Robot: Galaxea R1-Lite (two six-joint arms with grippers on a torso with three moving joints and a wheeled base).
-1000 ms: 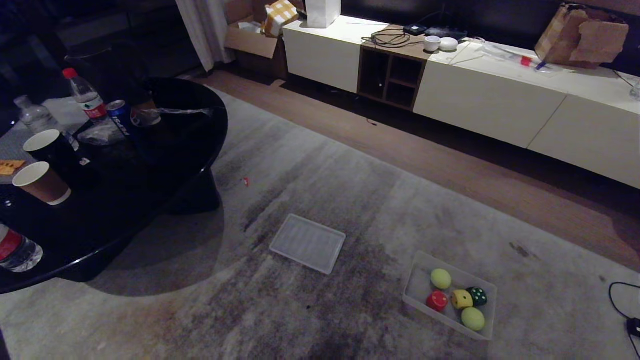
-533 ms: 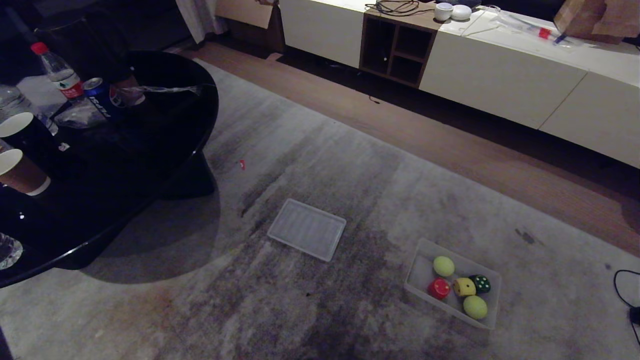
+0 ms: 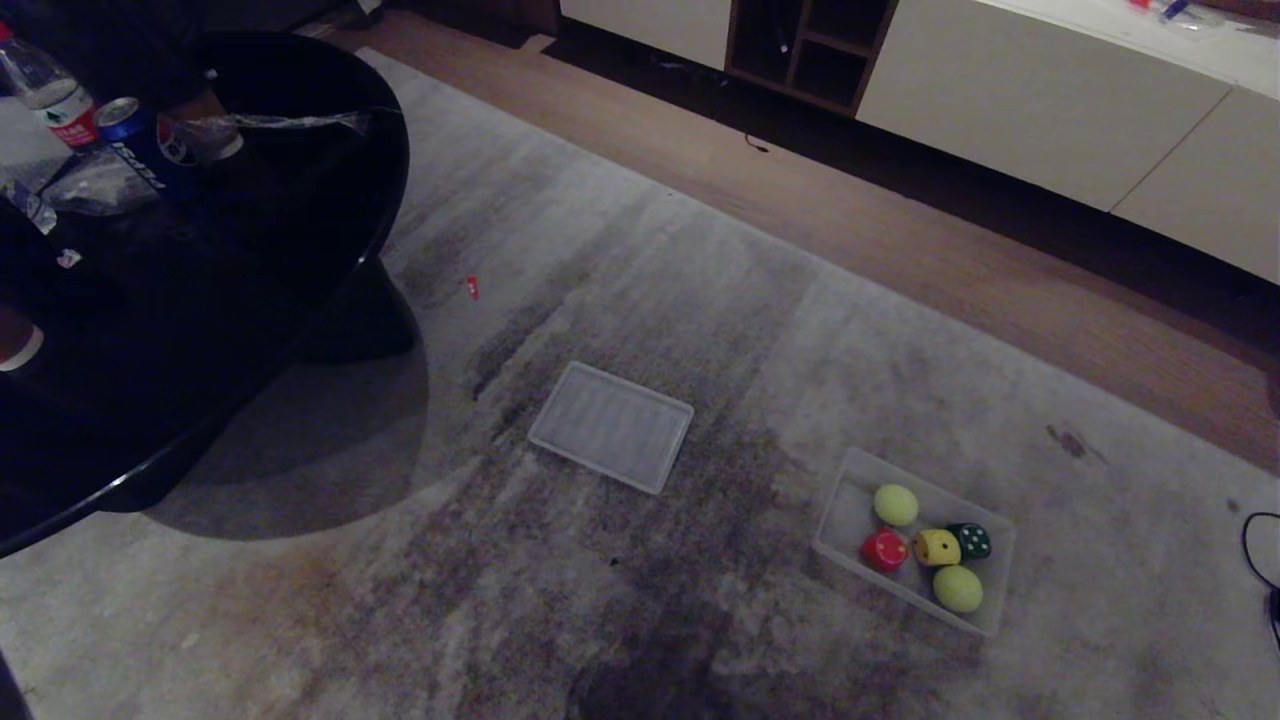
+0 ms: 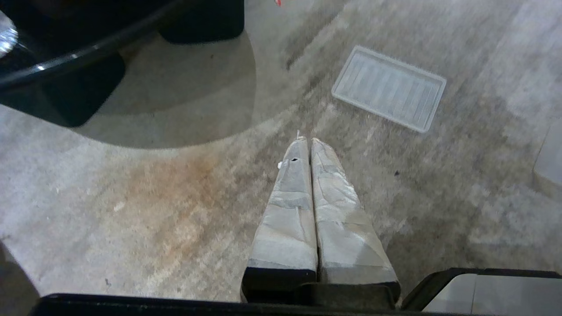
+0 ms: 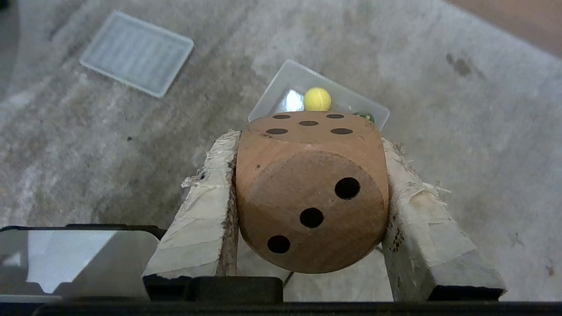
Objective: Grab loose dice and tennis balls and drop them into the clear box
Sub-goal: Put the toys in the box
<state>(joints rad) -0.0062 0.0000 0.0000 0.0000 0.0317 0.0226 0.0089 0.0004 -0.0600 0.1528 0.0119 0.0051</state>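
Note:
The clear box (image 3: 842, 512) stands on the carpet at the lower right of the head view. Inside it lie two tennis balls (image 3: 896, 505) (image 3: 958, 588) and the red (image 3: 885, 549), yellow (image 3: 937, 547) and dark green (image 3: 970, 541) dice. My right gripper (image 5: 309, 140) is shut on the tan die (image 5: 311, 193), held above the carpet short of the box (image 5: 285, 81), where one ball (image 5: 317, 99) shows. My left gripper (image 4: 306, 141) hangs shut and empty over the carpet. Neither arm shows in the head view.
A flat ribbed lid (image 3: 611, 426) lies on the carpet left of the box. A black round table (image 3: 200, 300) with bottles and a can fills the left. A white cabinet (image 3: 1050, 100) runs along the back, and a cable (image 3: 1262, 560) lies at the right edge.
The head view has tipped downward, so the whole scene has slid up the picture. The box, its contents and the lid have stayed where they were on the carpet.

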